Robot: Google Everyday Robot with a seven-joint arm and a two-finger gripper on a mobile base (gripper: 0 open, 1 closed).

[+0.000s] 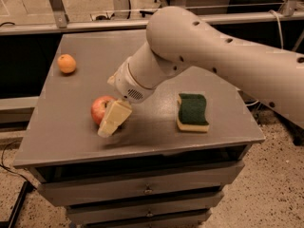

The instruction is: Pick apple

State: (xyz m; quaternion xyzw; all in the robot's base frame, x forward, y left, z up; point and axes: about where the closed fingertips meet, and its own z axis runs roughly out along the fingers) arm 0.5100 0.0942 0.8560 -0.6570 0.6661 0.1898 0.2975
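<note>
The red apple (99,109) with yellowish streaks sits on the grey table top (71,137), left of centre. My gripper (110,122) reaches down from the big white arm and is right against the apple's right front side, covering part of it, low near the table surface. The small plain orange fruit (67,63) lies apart at the far left of the table.
A green and yellow sponge (192,112) lies on the right part of the table. The table has drawers (147,189) below its front edge. Metal rails and dark shelving stand behind the table. The white arm (213,56) spans the right side above the table.
</note>
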